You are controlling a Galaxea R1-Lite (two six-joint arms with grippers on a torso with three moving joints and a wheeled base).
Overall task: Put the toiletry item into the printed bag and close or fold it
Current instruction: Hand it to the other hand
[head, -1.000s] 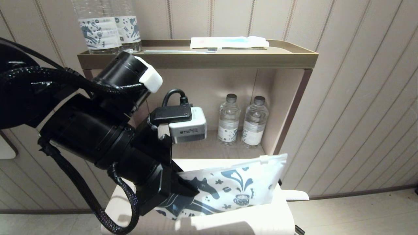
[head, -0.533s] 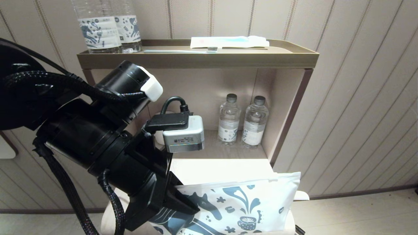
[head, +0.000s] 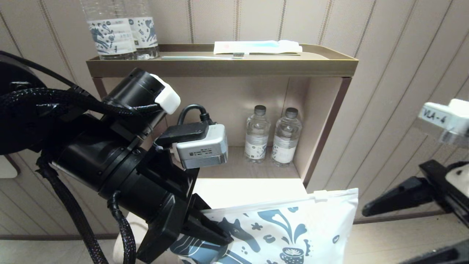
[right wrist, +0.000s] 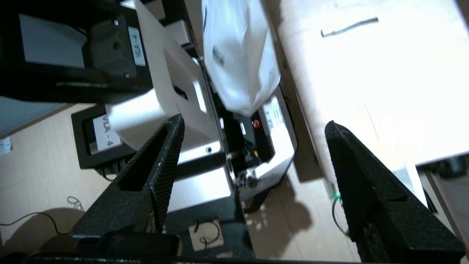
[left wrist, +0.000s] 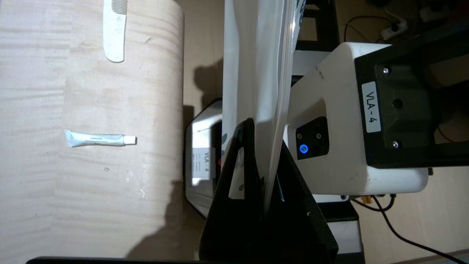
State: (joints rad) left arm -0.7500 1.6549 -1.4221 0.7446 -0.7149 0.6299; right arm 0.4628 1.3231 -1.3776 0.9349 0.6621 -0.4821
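My left gripper (head: pixel 220 234) is shut on the left end of the printed bag (head: pixel 289 231), a white pouch with a dark blue horse and cup, held upright above the pale table (head: pixel 249 189). In the left wrist view both black fingers pinch the bag's edge (left wrist: pixel 256 73) at the gripper (left wrist: pixel 267 146). The toiletry item (left wrist: pixel 114 36), a flat white comb with a rounded handle, lies on the table (left wrist: pixel 73 183) apart from the bag. My right gripper (head: pixel 403 227) stands open at the right edge, beside the bag's free end. Nothing lies between its fingers (right wrist: pixel 253 126).
A brown shelf unit (head: pixel 220 68) stands behind, with large water bottles (head: pixel 110 33), a toothbrush (head: pixel 205 57) and a white packet (head: pixel 256 47) on top. Two small bottles (head: pixel 271 135) stand in its niche. A small white tube (left wrist: pixel 99 139) lies on the table.
The left gripper has carried the bag to the right. The right gripper has come into the head view at the right edge, with its fingers apart.
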